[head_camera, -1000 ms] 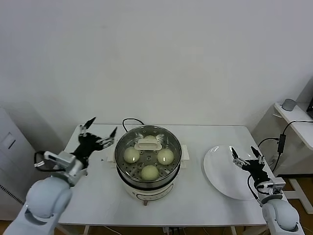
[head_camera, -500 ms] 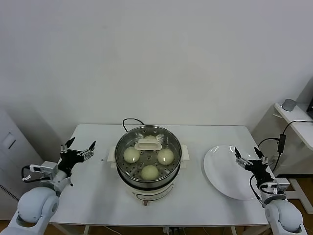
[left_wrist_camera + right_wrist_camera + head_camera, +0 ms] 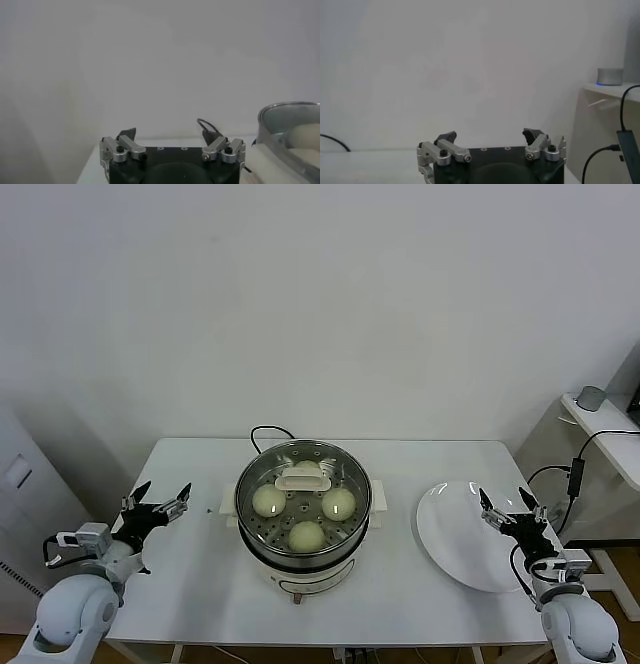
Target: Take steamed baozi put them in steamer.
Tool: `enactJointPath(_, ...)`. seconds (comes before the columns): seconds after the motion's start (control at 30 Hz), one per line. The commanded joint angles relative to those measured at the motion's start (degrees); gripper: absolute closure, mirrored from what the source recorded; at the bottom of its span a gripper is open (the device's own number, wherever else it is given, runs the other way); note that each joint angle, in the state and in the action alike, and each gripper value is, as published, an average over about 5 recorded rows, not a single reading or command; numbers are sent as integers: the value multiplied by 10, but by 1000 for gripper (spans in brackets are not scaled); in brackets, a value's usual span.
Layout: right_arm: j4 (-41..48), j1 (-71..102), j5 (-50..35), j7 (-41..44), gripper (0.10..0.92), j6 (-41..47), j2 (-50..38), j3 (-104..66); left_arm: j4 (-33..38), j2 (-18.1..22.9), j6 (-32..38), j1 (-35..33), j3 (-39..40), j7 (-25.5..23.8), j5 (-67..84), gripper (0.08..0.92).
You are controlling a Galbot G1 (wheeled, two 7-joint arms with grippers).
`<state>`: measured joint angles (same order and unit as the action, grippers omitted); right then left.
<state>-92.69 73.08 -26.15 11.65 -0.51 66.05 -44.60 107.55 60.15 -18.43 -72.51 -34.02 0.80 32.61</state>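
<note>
The steamer [image 3: 258, 550] stands mid-table, steel pot on a white base. Its glass lid with a cream handle [image 3: 303, 478] lies on top. Several cream baozi sit inside on the perforated tray: one at left [image 3: 268, 500], one at right [image 3: 339, 502], one at the front [image 3: 306, 535]. My left gripper [image 3: 157, 497] hangs open and empty at the table's left edge, well clear of the pot. In the left wrist view its own gripper [image 3: 169, 135] is open, with the steamer [image 3: 287, 120] off to one side. My right gripper [image 3: 507, 501] is open and empty over the plate's right rim.
A flat white plate [image 3: 455, 534] lies bare right of the steamer. The steamer's black cord [image 3: 262, 433] loops behind it. A side shelf on the right holds a grey speaker [image 3: 610, 76] and cables [image 3: 578, 469]. A white wall backs the table.
My left arm has drawn back from beside the steamer to the table's left edge and dropped lower, still open. The right arm has hardly shifted.
</note>
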Motion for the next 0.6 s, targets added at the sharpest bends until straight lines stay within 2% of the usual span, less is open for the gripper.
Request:
enactJointPath(0.03,0,1,2,0,203,2,3,-1,-14,4,-3,-3,-6,6,36,177)
enactJointPath(0.6,-1,3,16,-2,203,5,7,0,-9,5,-2,-9,-6,6,33,177)
